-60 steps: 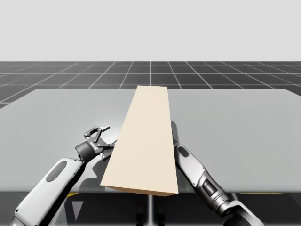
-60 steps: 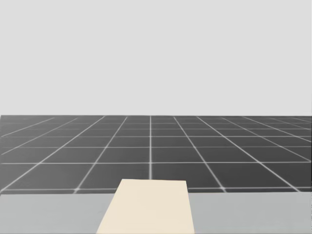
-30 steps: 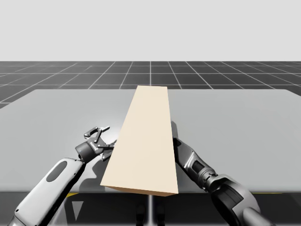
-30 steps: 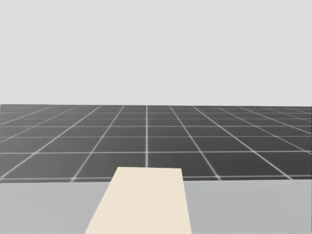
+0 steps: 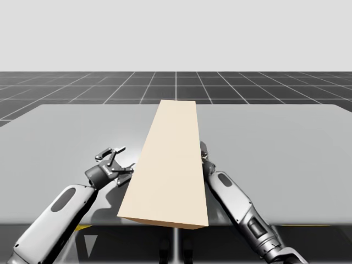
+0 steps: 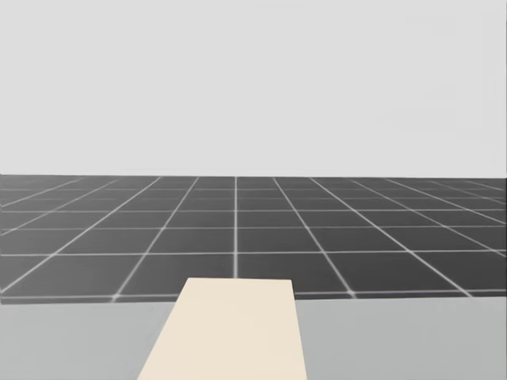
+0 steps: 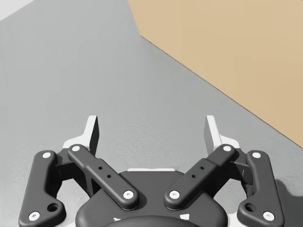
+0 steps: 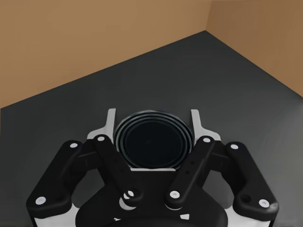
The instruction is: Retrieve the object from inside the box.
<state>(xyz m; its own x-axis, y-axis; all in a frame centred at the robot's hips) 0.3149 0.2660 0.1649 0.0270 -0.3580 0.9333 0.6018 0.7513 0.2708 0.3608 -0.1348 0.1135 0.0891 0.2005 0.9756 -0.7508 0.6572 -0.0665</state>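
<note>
The tan box (image 5: 170,165) stands at the middle of the grey table (image 5: 275,143), reaching to its near edge. The robot's left end effector (image 7: 151,124) sits over bare table just beside the box's left wall, fingers spread wide with nothing between them. The right arm (image 5: 236,203) runs in against the box's right side. Inside, above a dark floor and near the brown walls, the right end effector (image 8: 154,118) pinches a dark round object (image 8: 152,142), one finger touching each side.
</note>
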